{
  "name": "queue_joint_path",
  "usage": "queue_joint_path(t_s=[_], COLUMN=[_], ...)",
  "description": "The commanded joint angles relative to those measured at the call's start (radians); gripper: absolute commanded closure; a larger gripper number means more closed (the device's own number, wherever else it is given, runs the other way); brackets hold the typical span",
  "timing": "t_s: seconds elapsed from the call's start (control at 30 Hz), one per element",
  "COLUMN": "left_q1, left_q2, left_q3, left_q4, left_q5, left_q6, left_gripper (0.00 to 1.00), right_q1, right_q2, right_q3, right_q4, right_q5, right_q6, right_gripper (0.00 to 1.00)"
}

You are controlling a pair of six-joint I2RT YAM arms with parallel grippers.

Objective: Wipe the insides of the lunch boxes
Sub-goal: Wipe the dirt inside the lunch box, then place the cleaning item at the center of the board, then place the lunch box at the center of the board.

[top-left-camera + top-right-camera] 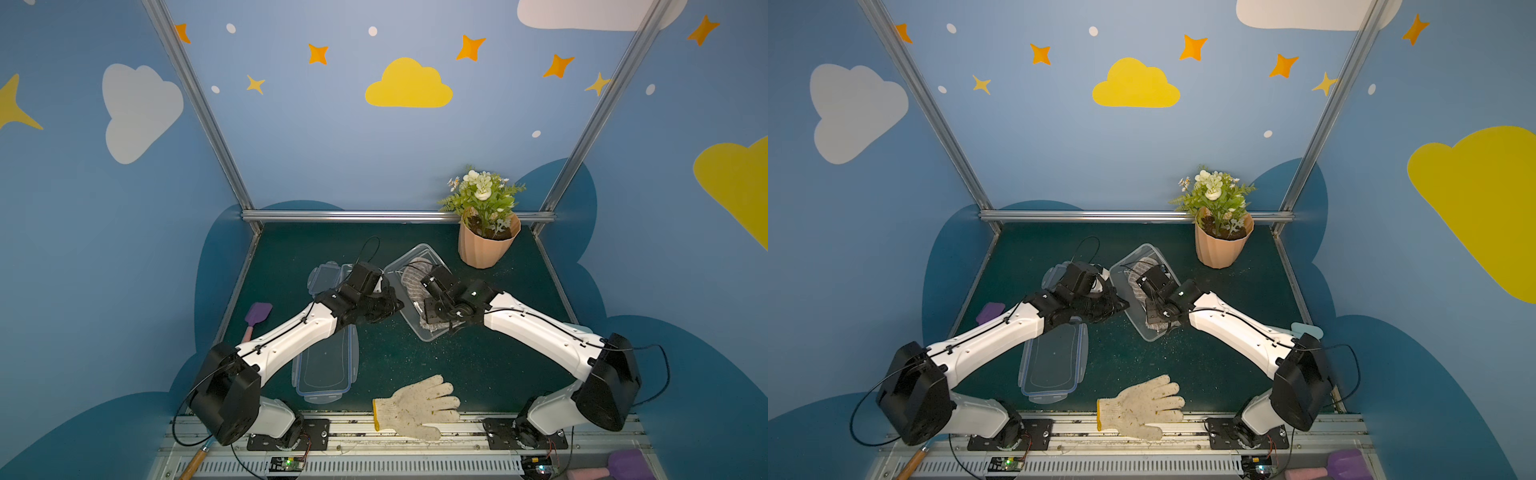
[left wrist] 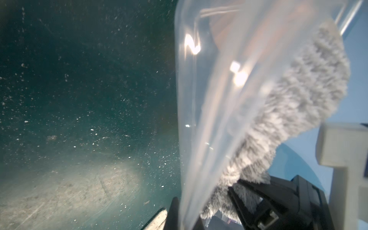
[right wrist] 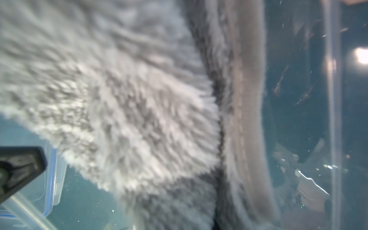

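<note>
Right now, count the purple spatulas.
2. One purple spatula lies beside the left arm; the other at the front right corner, off the mat. Arms may hide more.

Back wall (image 1: 332,145): it was painted soft blue, and a yellow cloud (image 1: 408,85), orange stars (image 1: 318,54) and white dots (image 1: 372,31) were painted on it.
Left wall (image 1: 62,249): a big white cloud (image 1: 139,110) was painted on the blue.
Right wall (image 1: 665,249): a large yellow cloud (image 1: 735,183) was painted there.
Low down: dark blue cloud shapes (image 1: 685,374) were painted along the bottom of the walls.
Frame: silver metal bars (image 1: 199,104) were set up at the corners, and one was laid along the back.
Table top (image 1: 415,361): it was covered in dark green, and small pale crumbs (image 2: 93,129) were scattered on it.
Front edge: a silver rail (image 1: 469,417) was fixed across.
</note>
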Motion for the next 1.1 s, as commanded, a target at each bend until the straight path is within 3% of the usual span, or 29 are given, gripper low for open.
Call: queue_joint_path(t_s=[0.0, 0.2, 0.3, 0.7, 0.97, 1.03, 1.07], left_q1=[0.005, 0.007, 0.015, 0.082, 0.086, 0.087, 0.086], left_q2=[-0.005, 0.078, 0.144, 0.413, 0.426, 0.424, 0.426], left_q3=[-0.070, -0.013, 0.042, 0.276, 0.341, 0.361, 0.370], left_q4=[-0.194, -0.258, -0.277, -0.446, -0.543, -0.563, -0.569], left_q5=[-0.043, -0.078, -0.094, -0.124, -0.223, -0.241, -0.244], left_q6=[0.025, 0.076, 0.105, 0.248, 0.308, 0.321, 0.327], left_gripper=[0.96, 0.96, 0.96, 0.96, 0.96, 0.90, 0.82], right_q1=[-0.057, -0.118, -0.140, -0.271, -0.395, -0.445, -0.473], right_q2=[-0.069, -0.164, -0.217, -0.494, -0.536, -0.512, -0.499], right_q3=[0.064, 0.063, 0.064, -0.051, -0.125, -0.151, -0.172], right_q4=[0.063, 0.302, 0.316, 0.255, 0.108, 0.091, 0.092], right_q5=[0.109, -0.316, -0.394, -0.577, -0.483, -0.474, -0.471], right_q6=[-0.082, -0.097, -0.080, -0.003, -0.048, -0.065, -0.069], right_gripper=[1.00, 1.00, 1.00, 1.00, 1.00, 1.00, 1.00])
